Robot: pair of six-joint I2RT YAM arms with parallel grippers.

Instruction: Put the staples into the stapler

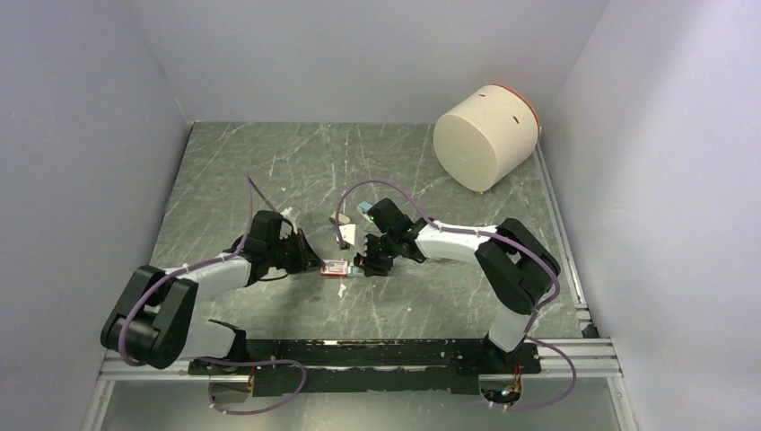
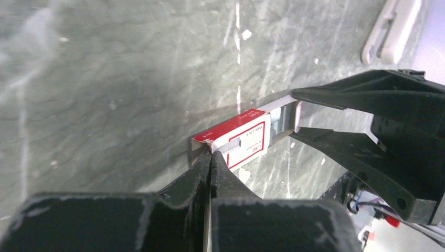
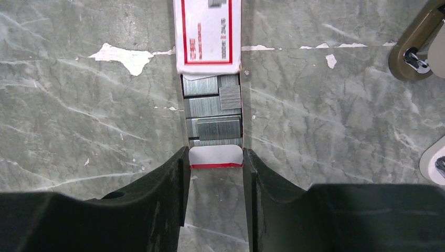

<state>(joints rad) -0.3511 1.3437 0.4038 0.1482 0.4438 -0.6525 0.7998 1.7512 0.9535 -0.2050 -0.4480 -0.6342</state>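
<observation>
Red-and-white sleeve [image 3: 207, 37] is pinched at one end by the left gripper [image 2: 210, 157], fingers fully closed. Right gripper [image 2: 293, 115] clamps the tray [image 3: 215, 156] protruding from the sleeve's other end. The staples [image 3: 214, 110] lie crooked in it, just outside the sleeve. Risk: a tilt or jerk spills strips, and the thin left pinch may slip.

Top camera looks steeply down on the red-and-white box [image 1: 335, 268] from well above. Both wrist cameras face that box close up from opposite ends. All three views share it.
</observation>
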